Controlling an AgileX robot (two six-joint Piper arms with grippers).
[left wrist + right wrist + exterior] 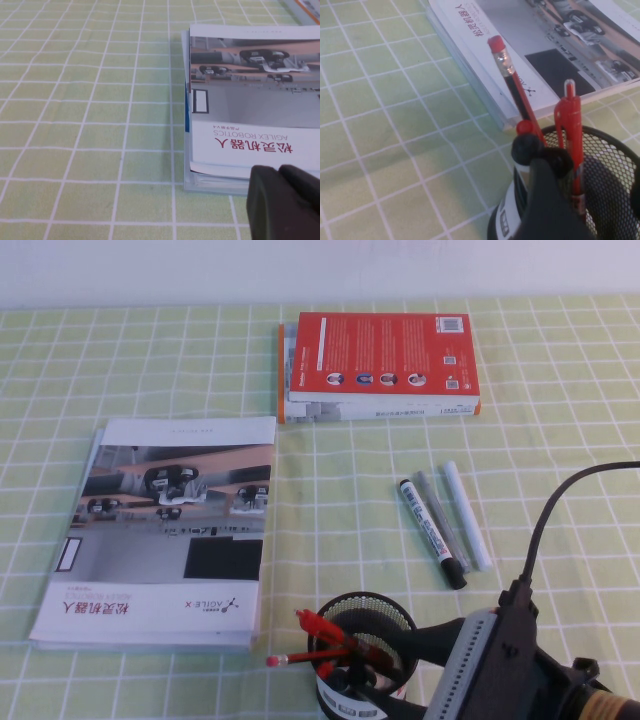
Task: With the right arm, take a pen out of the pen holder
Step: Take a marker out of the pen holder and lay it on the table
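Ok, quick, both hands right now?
Left hand: closed, empty, near the AgileX brochure.
Right hand: open at the mesh pen holder, holding nothing.

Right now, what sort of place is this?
Probably a staged desk setup: green checked cloth, books, markers, mesh pen holder. The right tool hangs open over the holder; left tool sits near the brochure.

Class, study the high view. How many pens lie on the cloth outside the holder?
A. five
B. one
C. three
C: three pens lie side by side on the cloth, beyond the holder. The right gripper hangs open over the holder; the left gripper sits shut at the brochure's edge.
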